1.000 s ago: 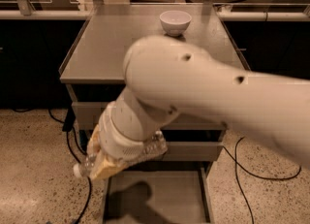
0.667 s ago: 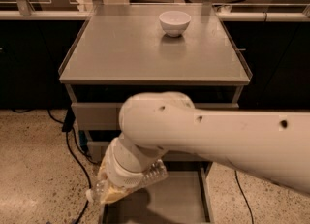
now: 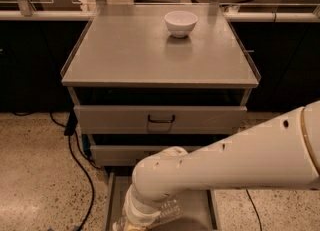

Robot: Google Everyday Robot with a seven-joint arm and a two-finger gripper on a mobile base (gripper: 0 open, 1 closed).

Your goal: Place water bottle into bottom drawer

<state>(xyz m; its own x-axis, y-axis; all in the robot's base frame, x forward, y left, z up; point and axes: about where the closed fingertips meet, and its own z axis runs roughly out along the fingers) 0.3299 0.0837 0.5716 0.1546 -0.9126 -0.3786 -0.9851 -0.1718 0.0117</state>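
The white arm reaches from the right down to the bottom edge of the camera view. Its wrist hides most of the gripper (image 3: 131, 224), which sits low over the pulled-out bottom drawer (image 3: 111, 200). The clear ribbed water bottle (image 3: 167, 211) shows beside the wrist, lying tilted inside the drawer area and held at the gripper. Only the drawer's left and right walls and parts of its grey floor show; the arm covers the remainder.
The grey cabinet top (image 3: 125, 55) carries a white bowl (image 3: 180, 23) near its back edge. A drawer with a dark loop handle (image 3: 161, 119) is shut. A black cable (image 3: 80, 170) trails over the speckled floor at the left. Dark cabinets stand on both sides.
The arm has dropped lower and carried the water bottle down into the open bottom drawer. The cabinet top and the bowl are now fully uncovered.
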